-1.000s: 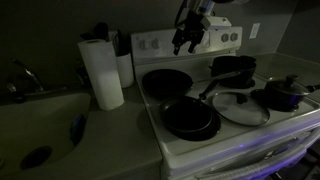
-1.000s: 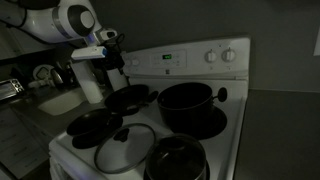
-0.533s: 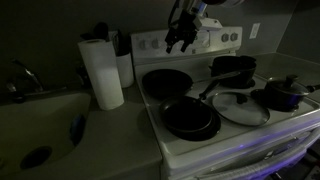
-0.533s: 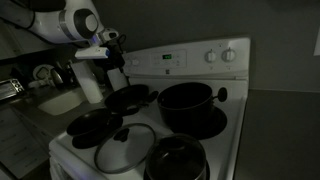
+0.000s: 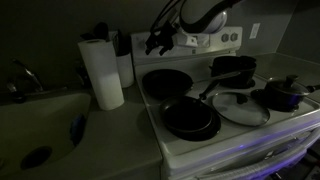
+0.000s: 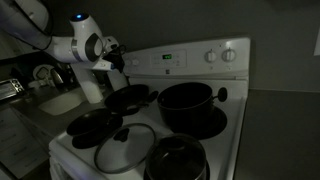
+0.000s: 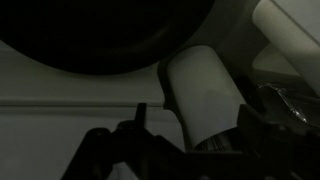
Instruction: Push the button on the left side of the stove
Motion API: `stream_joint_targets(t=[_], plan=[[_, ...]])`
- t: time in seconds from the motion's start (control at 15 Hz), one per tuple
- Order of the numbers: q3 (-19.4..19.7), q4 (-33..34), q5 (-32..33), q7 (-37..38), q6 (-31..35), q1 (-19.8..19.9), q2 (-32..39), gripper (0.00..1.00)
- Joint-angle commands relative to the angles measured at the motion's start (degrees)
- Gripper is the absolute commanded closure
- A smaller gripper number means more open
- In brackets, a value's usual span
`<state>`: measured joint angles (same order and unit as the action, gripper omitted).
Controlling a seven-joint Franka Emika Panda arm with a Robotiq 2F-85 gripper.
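**Gripper at the towel end of the back panel, button not made out**

The stove (image 6: 225, 140) fills the middle of both exterior views. It is a white range with its cooktop crowded by pans and a glass lid (image 5: 240, 107). Its raised back panel (image 6: 200, 60) stands upright along the rear edge. The panel's long axis runs side to side and its face points out over the burners toward the front. I can see round knobs and a small green display (image 6: 167, 57) on it, but in this gloom I cannot pick out the button itself.

What matters for the push is that my gripper (image 5: 157, 42) hangs in front of the panel's end nearest the paper towel roll (image 5: 101, 72). An exterior view shows the gripper (image 6: 113, 55) just beside that same end, above the rear skillet (image 6: 130, 97). So I judge the target lies just behind the fingertips and a little toward the display. The push would go straight into the panel face, across its long axis.

The fingers show only as dark shapes (the wrist view gives me just silhouettes and a pale cylinder (image 7: 200, 95)), but they are spread wide. They appear to hold nothing.
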<state>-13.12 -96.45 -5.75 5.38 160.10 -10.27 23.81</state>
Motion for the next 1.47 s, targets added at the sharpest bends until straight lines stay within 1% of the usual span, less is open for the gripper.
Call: stream_joint_targets(t=[0.0, 0.07, 0.13, 0.47, 0.53, 0.6, 0.67, 0.87, 1.2, 1.4], plan=[[-3.1, 9.1, -2.1, -6.6, 3.5, 0.7, 8.8, 0.38], [-2.9, 11.2, -1.5, -6.6, 2.8, 0.4, 10.1, 0.46], [-2.6, 13.0, -0.8, -6.5, 2.2, -0.2, 11.1, 0.52], [-1.2, 20.8, 1.2, -7.5, 0.5, -1.4, 13.1, 0.88], [-1.0, 22.2, 1.6, -7.6, 0.2, -1.6, 13.4, 0.95], [-0.6, 23.7, 1.8, -7.3, -0.4, -1.7, 13.7, 0.99], [0.2, 25.1, 2.3, -6.9, -1.5, -2.1, 14.0, 1.00], [1.1, 30.5, 1.9, -6.4, -5.6, -2.0, 15.7, 1.00], [2.6, 41.3, 1.0, -4.9, -12.6, -1.6, 21.3, 1.00], [2.5, 47.4, 0.6, -4.8, -15.8, -1.8, 24.9, 1.00]])
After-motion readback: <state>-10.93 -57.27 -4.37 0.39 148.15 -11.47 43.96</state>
